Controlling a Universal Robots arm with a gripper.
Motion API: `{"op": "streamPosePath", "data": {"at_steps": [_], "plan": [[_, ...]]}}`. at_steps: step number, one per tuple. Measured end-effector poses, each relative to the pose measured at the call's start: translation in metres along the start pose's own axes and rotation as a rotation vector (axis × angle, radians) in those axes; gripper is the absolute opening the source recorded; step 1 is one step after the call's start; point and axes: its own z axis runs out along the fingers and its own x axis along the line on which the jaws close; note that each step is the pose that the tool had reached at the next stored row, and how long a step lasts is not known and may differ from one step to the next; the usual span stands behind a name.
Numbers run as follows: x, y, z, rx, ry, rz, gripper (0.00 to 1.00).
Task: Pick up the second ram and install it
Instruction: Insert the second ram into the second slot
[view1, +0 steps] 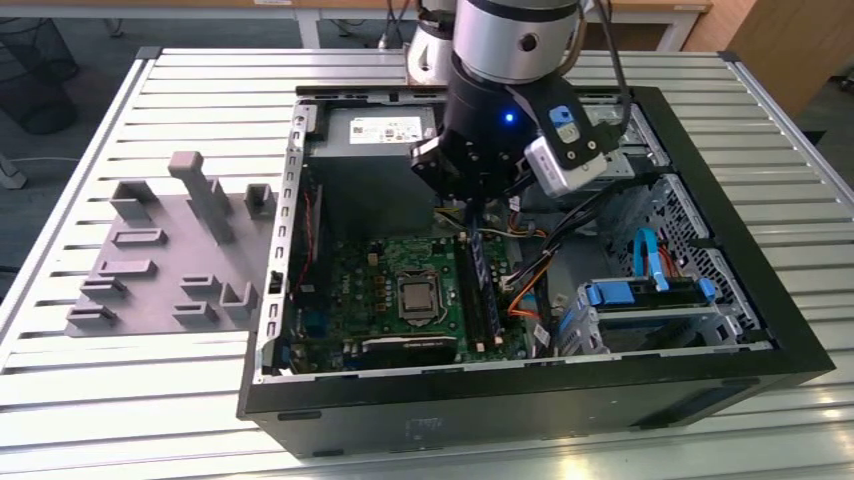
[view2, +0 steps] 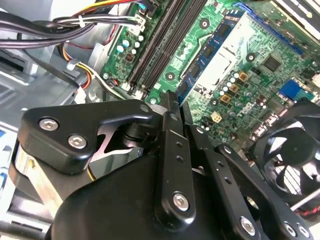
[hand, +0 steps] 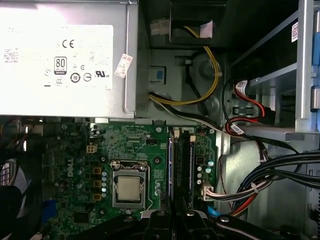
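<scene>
**A:** How did the black metal claw (view1: 467, 208) stand?

**B:** It hung low inside the open black computer case (view1: 747, 300). It was open only a little, and it gripped a ram stick.

**A:** And the second ram?

**B:** The thin dark-blue second ram (view1: 481, 290) stood on edge directly beneath the claw, along the green motherboard (view1: 380, 270).

**A:** What did doing it well call for?

**B:** I judged it needed the stick square to its slot and even pressure on both ends, clear of the orange cables (view1: 523, 300) just beyond.
</scene>
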Motion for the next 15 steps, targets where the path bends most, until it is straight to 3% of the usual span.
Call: {"op": "streamPosePath", "data": {"at_steps": [5, 15], "plan": [[-0.0037, -0.0002, 0.0092, -0.0001, 0.0, 0.002, 0.14], [-0.0042, -0.0012, 0.0273, -0.0002, 0.0001, 0.007, 0.14]]}}
